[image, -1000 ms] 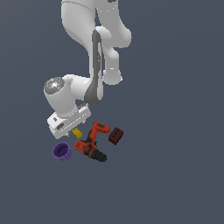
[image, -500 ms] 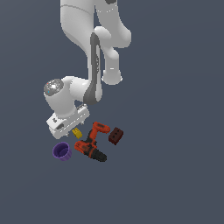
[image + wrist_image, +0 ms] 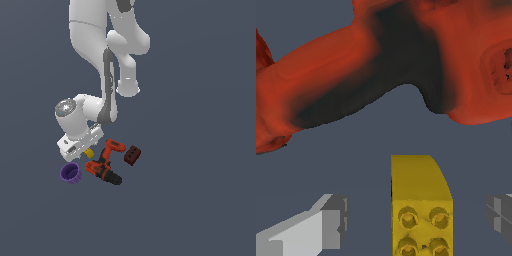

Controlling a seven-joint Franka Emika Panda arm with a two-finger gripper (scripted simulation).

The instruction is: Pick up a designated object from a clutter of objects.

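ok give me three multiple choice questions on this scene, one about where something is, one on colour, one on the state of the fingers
1. In the wrist view, where is the yellow block?
A. between the two fingers
B. inside the cup
C. on top of the brick

2. What colour is the cup?
A. green
B. purple
C. white

3. How do the fingers stand?
A. shut on the drill
B. shut on the brick
C. open, apart from the block

Answers:
1. A: a grey finger shows on each side of it.
2. B: the exterior view shows it purple, beside the drill.
3. C: grey floor shows between each finger and the block.
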